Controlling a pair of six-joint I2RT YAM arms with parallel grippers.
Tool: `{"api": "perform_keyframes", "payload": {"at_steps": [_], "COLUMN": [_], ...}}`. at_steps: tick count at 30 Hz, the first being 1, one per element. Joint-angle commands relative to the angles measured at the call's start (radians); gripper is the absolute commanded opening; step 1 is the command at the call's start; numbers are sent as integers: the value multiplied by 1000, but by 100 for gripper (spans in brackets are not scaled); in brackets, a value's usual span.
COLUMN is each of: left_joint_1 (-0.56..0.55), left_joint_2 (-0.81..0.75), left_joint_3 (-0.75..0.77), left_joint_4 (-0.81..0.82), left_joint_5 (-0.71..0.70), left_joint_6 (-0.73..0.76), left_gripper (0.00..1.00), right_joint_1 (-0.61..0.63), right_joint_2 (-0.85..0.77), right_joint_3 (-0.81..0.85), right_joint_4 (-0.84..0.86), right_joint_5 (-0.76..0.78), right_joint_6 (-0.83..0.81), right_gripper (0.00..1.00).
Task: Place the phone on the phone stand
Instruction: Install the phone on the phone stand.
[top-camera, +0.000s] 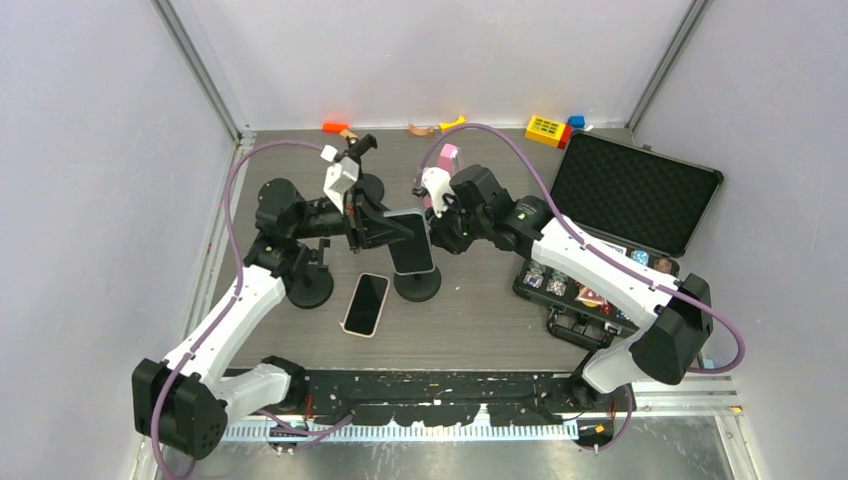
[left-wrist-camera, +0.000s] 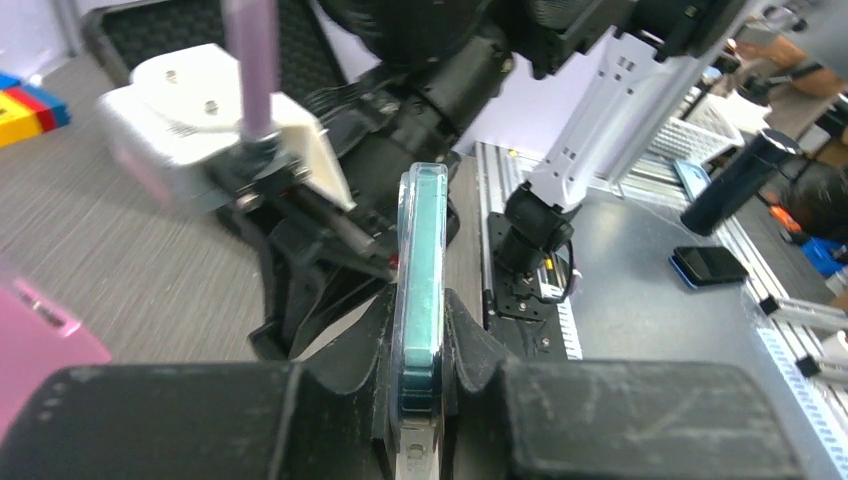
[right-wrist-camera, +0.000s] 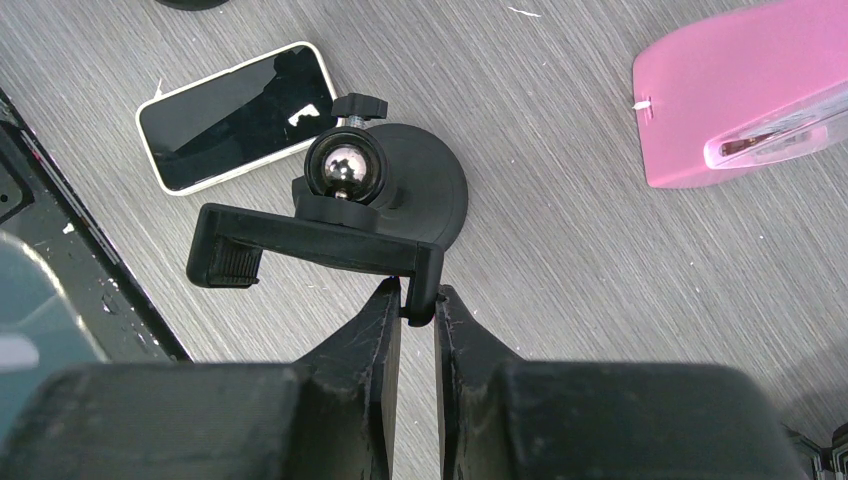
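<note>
At table centre, left gripper (left-wrist-camera: 420, 325) clamps phone (left-wrist-camera: 420, 240) edge-on, just over stand (right-wrist-camera: 330, 240) – likely poised to slot in. Right gripper (right-wrist-camera: 417, 305) pinched on stand's clamp-arm end – probably steadying it. Second phone (right-wrist-camera: 235, 115) lies flat beside base.

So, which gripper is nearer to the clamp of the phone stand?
Right. The right gripper is shut on the end of the clamp; the left gripper holds the phone beside it.

I hold the teal-edged phone (top-camera: 410, 242) by its front and back in my left pincer (left-wrist-camera: 420, 330), just above the phone stand (right-wrist-camera: 432, 190). The stand is black, with a round base and a chrome ball. My right pincer (right-wrist-camera: 418, 300) pinches its bracket's end.
</note>
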Motion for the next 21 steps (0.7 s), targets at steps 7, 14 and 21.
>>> {"api": "perform_keyframes", "payload": {"at_steps": [7, 14, 21], "left_joint_1": [-143, -190, -192], "left_joint_2": [83, 205, 306], "left_joint_3": [-26, -27, -30], "left_joint_4": [359, 597, 838], "left_joint_5": [126, 159, 147], "left_joint_6": [55, 13, -129], "left_gripper": [0, 0, 0], "right_joint_1": [-4, -31, -38], "right_joint_2": [-4, -19, -59], "right_joint_3": [36, 29, -57], "right_joint_4": [31, 34, 127], "right_joint_5": [-71, -148, -172], "right_joint_6": [13, 10, -4], "right_gripper": [0, 0, 0]}}
